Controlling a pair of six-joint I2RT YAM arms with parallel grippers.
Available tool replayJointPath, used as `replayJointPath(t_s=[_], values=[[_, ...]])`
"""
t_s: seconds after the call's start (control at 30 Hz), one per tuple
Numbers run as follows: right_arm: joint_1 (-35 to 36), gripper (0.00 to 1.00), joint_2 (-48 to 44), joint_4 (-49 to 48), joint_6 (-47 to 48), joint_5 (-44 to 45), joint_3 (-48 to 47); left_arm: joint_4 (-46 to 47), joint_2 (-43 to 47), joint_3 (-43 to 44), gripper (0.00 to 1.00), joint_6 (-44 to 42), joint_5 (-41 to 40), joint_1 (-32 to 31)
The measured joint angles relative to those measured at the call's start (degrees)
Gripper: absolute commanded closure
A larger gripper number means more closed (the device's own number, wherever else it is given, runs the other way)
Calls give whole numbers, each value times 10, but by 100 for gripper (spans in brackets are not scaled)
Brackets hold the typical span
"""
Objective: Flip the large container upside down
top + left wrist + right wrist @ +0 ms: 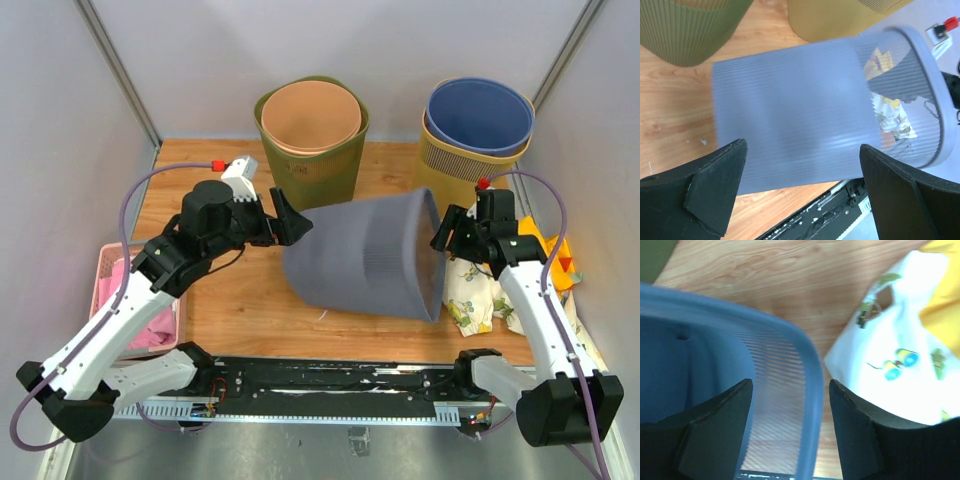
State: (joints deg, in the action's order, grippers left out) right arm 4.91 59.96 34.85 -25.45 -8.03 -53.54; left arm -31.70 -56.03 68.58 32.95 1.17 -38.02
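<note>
Top external view puts the large container (365, 255), a grey-blue ribbed bin, on its side at the centre of the frame on the wooden table (240, 300), with its mouth turned toward the right edge and its closed base toward the left. The left gripper (290, 222) sits just beside that base. In the left wrist view its fingers (715, 190) are spread wide in the lower corners, holding nothing, with the blurred ribbed wall filling the middle of the frame beyond them. The right gripper (447, 240) is at the mouth, right of centre. In the right wrist view its jaws are parted and straddle the rim, one finger (715, 435) inside the bin and the other outside, not visibly pinching it. A patterned cloth (470, 295) lies on the table just below the right gripper.
</note>
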Motion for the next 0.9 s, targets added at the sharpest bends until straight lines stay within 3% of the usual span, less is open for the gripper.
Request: replayJointPath(t_s=[0.2, 0.63, 0.7, 0.9], values=[[-3, 36, -4, 118, 21, 124, -76, 14, -18, -17, 1, 19, 33, 12], [-3, 35, -57, 315, 37, 302, -205, 28, -10, -72, 1, 30, 54, 33], [-3, 28, -84, 306, 51, 284, -226, 28, 4, -102, 1, 42, 51, 33], [-3, 26, -112, 250, 80, 96, -236, 33, 70, -184, 1, 99, 50, 33]])
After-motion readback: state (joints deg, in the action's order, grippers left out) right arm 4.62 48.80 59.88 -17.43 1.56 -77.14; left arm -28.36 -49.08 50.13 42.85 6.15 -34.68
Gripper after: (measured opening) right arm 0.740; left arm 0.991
